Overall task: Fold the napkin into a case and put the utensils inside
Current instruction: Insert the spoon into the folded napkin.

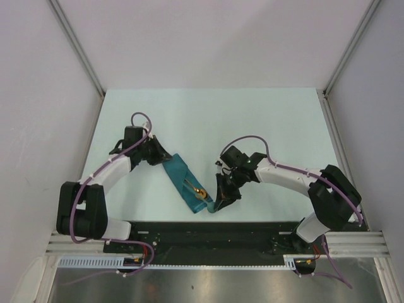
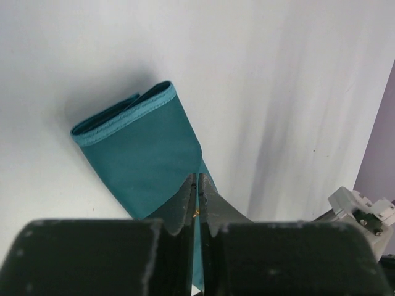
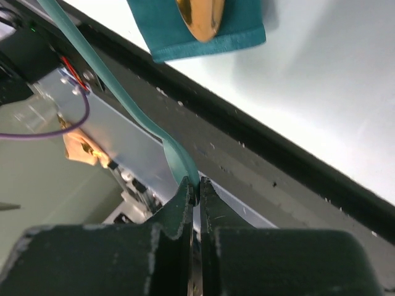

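The napkin (image 1: 178, 174) lies folded as a narrow teal case, slanting from upper left to lower right on the white table. The gold spoon (image 1: 199, 191) rests on its lower end with the bowl showing; its bowl (image 3: 200, 18) also shows on the cloth (image 3: 160, 31) in the right wrist view. My left gripper (image 1: 161, 158) is at the case's upper end. Its jaws are pinched together just above the cloth (image 2: 142, 154). My right gripper (image 1: 221, 201), beside the case's lower end, is shut on the wide end of the teal spoon (image 3: 123, 92), which hangs over the table just inside its near edge.
A black strip (image 1: 252, 230) and a metal rail (image 1: 221, 278) run along the near edge, close to the right gripper. White walls with metal posts (image 1: 76, 47) close the table (image 1: 252, 120) in on three sides.
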Robot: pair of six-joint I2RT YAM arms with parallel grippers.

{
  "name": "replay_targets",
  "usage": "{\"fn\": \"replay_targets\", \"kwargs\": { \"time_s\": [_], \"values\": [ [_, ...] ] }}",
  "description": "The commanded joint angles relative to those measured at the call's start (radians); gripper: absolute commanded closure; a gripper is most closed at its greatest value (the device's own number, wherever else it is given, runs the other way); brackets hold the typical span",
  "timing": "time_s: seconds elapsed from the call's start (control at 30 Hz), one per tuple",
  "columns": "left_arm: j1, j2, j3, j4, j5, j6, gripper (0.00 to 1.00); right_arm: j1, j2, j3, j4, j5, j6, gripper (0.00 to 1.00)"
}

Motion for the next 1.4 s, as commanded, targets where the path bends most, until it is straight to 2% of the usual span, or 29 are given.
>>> {"fn": "replay_targets", "kwargs": {
  "time_s": [0.0, 0.07, 0.33, 0.8, 1.37],
  "values": [
    [0.006, 0.030, 0.029, 0.051, -0.005, 0.023, 0.97, -0.010, 0.053, 0.089, -0.154, -0.061, -0.072, 1.00],
    [0.006, 0.047, 0.021, 0.064, 0.005, 0.012, 1.00, -0.011, 0.072, 0.100, -0.186, -0.064, -0.096, 1.00],
    [0.000, 0.062, 0.012, 0.098, 0.024, -0.002, 1.00, -0.030, 0.171, 0.194, -0.278, -0.042, -0.140, 1.00],
    [-0.008, 0.123, 0.000, 0.109, -0.008, -0.046, 1.00, -0.063, 0.276, 0.304, -0.330, -0.027, -0.154, 1.00],
    [-0.025, 0.165, 0.027, 0.062, -0.045, -0.075, 1.00, -0.086, 0.283, 0.286, -0.319, -0.016, -0.134, 1.00]
  ]
}}
